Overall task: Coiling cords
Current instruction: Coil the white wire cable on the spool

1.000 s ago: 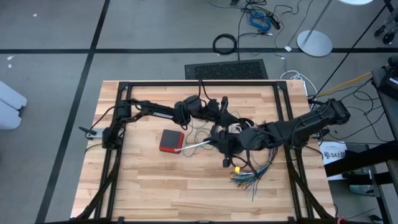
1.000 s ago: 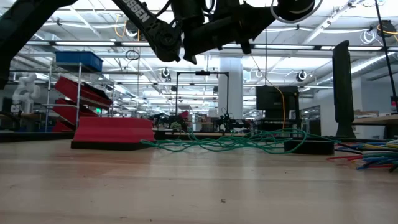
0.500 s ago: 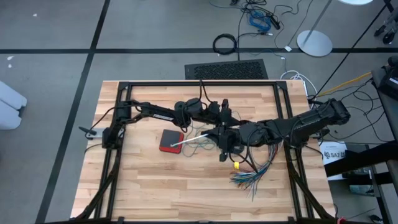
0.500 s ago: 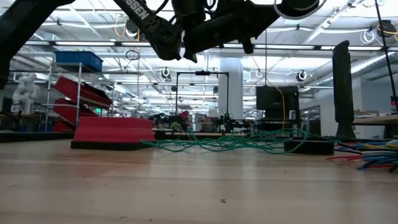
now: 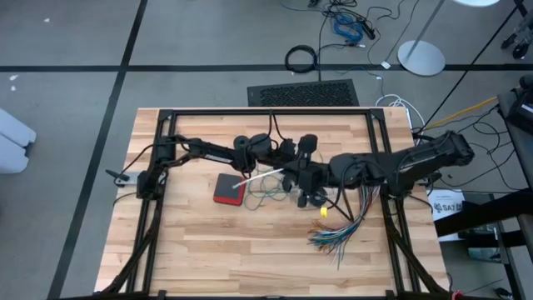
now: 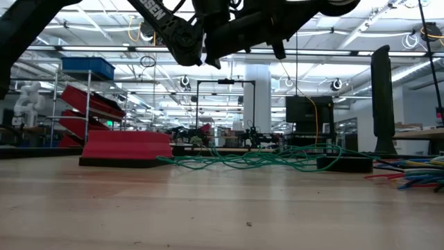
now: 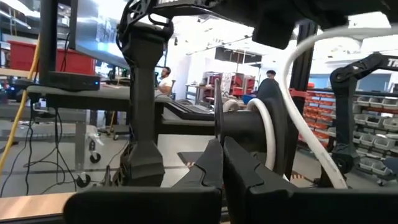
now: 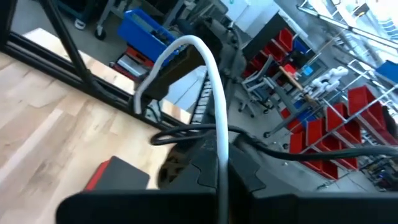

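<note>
Jaws of the right gripper are clamped on the white cord, which arches up away from them; those of the left gripper are pressed together, and whether they pinch anything cannot be told. Both meet above the middle of the wooden counter. Coiling looks barely begun: the teal-green cord sprawls in loose loops on the wood beside the flat red box, but the white cord is already looped around black gripper parts, with a free length held up. A fan of multicoloured wires lies near the counter's right edge. Beyond is a workshop hall with red bins, shelving and bright ceiling lights.
</note>
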Robot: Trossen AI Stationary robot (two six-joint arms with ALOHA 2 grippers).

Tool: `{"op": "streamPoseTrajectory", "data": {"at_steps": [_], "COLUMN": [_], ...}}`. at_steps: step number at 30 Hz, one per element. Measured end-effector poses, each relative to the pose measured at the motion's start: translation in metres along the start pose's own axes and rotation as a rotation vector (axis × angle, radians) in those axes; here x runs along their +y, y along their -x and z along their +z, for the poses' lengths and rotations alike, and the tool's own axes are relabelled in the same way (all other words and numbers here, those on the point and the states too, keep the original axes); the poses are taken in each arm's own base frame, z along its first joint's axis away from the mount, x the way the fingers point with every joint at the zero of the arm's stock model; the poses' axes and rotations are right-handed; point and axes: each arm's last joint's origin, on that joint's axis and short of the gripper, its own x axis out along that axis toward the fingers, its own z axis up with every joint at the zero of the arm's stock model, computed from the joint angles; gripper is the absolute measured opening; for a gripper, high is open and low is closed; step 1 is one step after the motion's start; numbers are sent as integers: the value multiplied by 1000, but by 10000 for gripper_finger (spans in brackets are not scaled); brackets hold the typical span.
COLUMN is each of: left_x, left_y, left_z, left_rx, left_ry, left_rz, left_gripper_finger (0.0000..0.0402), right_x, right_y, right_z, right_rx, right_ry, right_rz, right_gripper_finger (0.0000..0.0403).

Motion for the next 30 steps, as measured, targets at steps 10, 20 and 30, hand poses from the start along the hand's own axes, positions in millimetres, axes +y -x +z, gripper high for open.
{"op": "streamPoseTrajectory", "data": {"at_steps": [10, 20, 30], "left_x": [-12, -7, -5], "left_y": [-5, -2, 1], "left_z": [-2, 3, 7], "left_rx": [18, -4, -7], "left_ry": [91, 146, 204], "left_rz": [-101, -118, -187], "left_gripper_finger": [0, 0, 0], "right_x": [-13, -6, -3], "right_y": [-5, -15, -17], "right_z": [-8, -10, -6], "right_rx": [8, -22, -59], "right_ry": [37, 46, 102], "right_rz": [0, 53, 39], "right_gripper_finger": [0, 0, 0]}}
